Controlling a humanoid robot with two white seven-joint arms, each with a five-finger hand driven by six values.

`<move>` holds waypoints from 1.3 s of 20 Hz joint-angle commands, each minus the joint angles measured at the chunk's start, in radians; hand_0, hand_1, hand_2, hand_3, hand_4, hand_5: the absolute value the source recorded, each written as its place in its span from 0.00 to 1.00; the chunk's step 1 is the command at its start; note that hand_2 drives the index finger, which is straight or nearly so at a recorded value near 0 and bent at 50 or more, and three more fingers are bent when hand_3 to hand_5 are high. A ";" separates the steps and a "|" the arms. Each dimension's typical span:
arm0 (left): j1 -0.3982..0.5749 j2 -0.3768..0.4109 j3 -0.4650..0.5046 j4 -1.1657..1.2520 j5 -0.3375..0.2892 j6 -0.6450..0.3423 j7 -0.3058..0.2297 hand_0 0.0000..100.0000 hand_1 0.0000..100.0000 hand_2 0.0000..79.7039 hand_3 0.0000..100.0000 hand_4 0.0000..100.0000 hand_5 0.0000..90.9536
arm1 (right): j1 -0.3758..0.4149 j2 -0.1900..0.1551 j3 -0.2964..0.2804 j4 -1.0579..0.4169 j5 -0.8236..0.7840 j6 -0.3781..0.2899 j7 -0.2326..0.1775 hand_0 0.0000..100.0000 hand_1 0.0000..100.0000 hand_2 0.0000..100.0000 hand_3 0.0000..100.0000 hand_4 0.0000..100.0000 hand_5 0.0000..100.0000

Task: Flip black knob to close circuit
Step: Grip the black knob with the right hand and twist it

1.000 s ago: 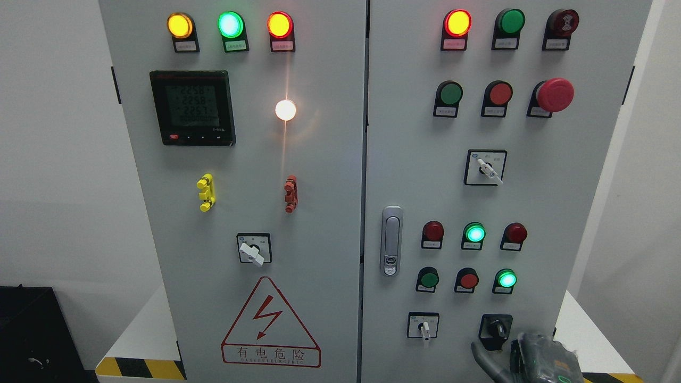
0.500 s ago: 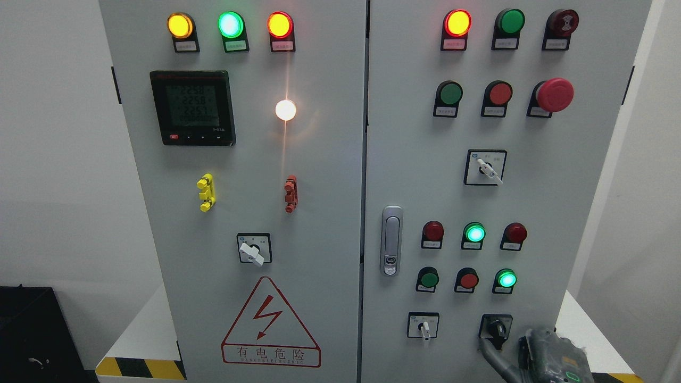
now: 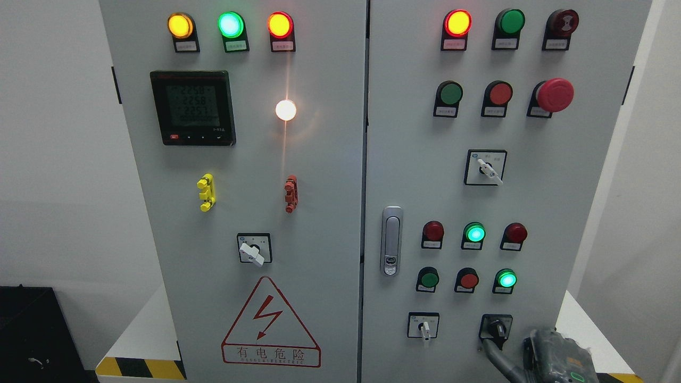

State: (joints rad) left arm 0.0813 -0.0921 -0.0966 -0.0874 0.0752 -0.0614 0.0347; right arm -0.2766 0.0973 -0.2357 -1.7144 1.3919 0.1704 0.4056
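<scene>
The black knob [image 3: 497, 328] sits on a black square plate at the bottom right of the grey cabinet's right door [image 3: 532, 202]. Its handle points roughly downward. My right hand [image 3: 532, 355] shows at the bottom edge, just below and to the right of the knob, wrapped in dark plastic. One grey finger [image 3: 500, 360] stretches up and to the left, and its tip ends just under the knob's plate. The hand holds nothing. Most of the palm is cut off by the frame. No left arm shows.
A small white selector switch [image 3: 424, 327] stands left of the knob. Lit green lamps [image 3: 506, 279] and red buttons [image 3: 468, 280] sit above it. A silver door latch [image 3: 391, 240] is on the right door's left side. A yellow-black striped base edge [image 3: 138, 367] runs below.
My right hand has shifted right, away from the knob. Its outstretched finger has slipped down from beside the knob's plate to just under it.
</scene>
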 commanded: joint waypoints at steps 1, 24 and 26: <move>0.000 0.000 0.000 0.000 0.000 0.000 0.001 0.12 0.56 0.00 0.00 0.00 0.00 | 0.002 -0.005 -0.024 0.004 -0.001 -0.005 0.001 0.00 0.01 0.90 1.00 0.91 0.92; 0.000 0.000 0.000 0.000 0.000 0.000 0.001 0.12 0.56 0.00 0.00 0.00 0.00 | -0.019 -0.007 -0.054 0.015 -0.004 -0.006 0.001 0.00 0.02 0.90 1.00 0.90 0.91; 0.000 0.000 0.000 0.000 0.000 0.000 0.001 0.12 0.56 0.00 0.00 0.00 0.00 | -0.019 -0.007 -0.054 0.015 -0.005 -0.006 0.002 0.00 0.02 0.89 1.00 0.90 0.91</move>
State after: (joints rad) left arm 0.0813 -0.0921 -0.0966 -0.0874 0.0751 -0.0614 0.0347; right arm -0.2906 0.0915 -0.2731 -1.7044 1.3884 0.1629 0.4100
